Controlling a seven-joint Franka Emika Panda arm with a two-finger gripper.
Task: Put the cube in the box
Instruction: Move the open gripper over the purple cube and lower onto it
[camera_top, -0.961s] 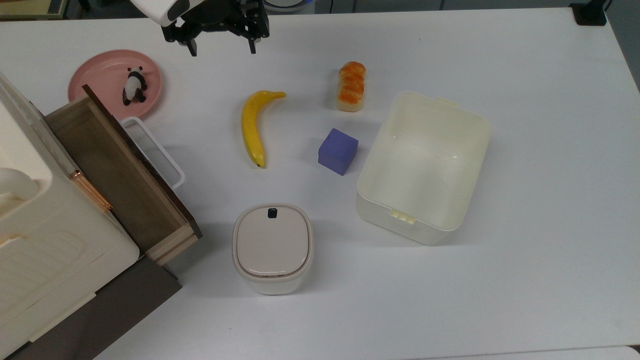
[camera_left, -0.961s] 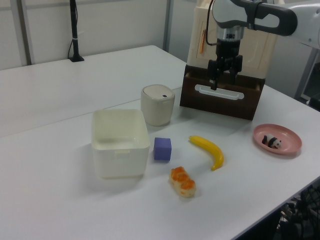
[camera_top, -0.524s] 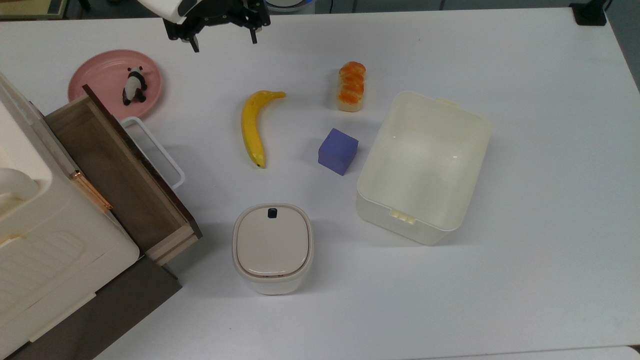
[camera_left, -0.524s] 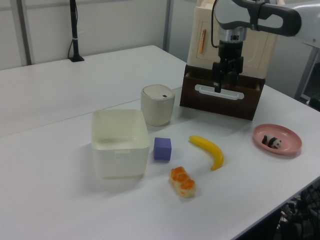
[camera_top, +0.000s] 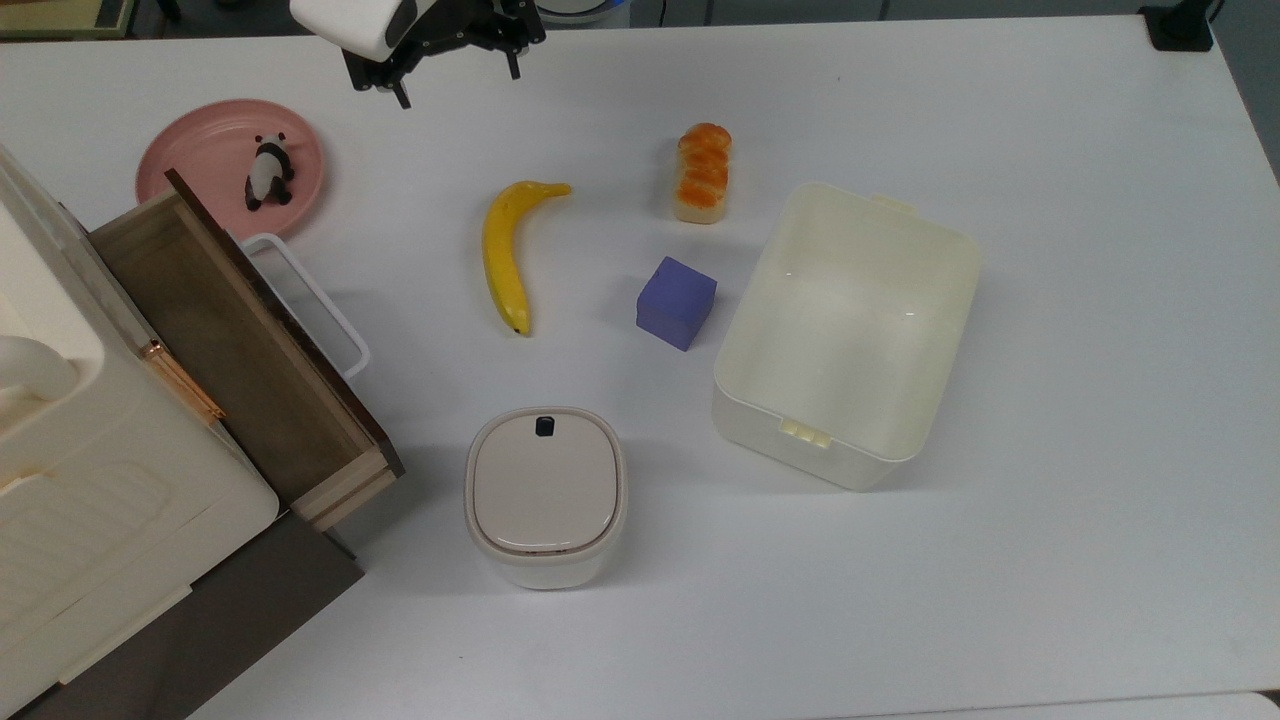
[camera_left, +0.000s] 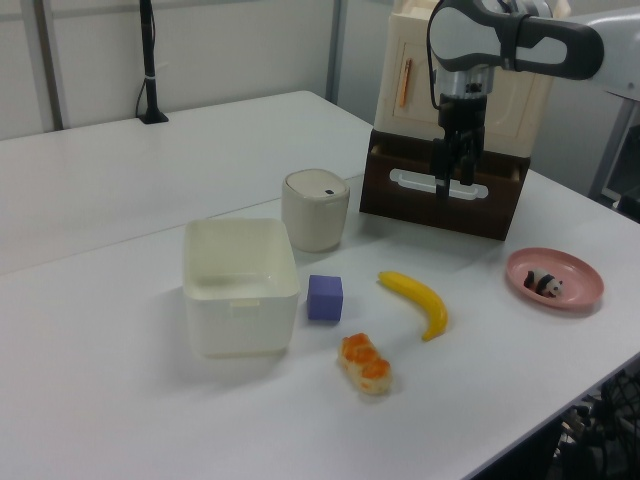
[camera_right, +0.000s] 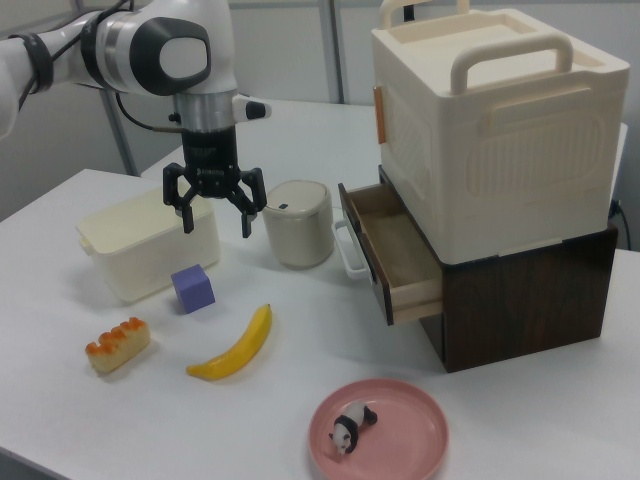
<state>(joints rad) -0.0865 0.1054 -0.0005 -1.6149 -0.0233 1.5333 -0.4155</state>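
The purple-blue cube rests on the white table, just off the top view's left side of the box. The box is a cream-white tub, upright and with nothing inside. My gripper hangs open in the air with nothing between its fingers. In the top view it is near the table's upper edge, well up and to the left of the cube. In the right view it hovers above and in front of the cube.
A banana lies to the top view's left of the cube, and a bread roll lies above it. A small lidded bin, an open wooden drawer under a cream cabinet, and a pink plate with a panda figure stand on the top view's left.
The gripper has shifted a little in the top and left views, turning slightly. The cube, the box and the other objects have not moved.
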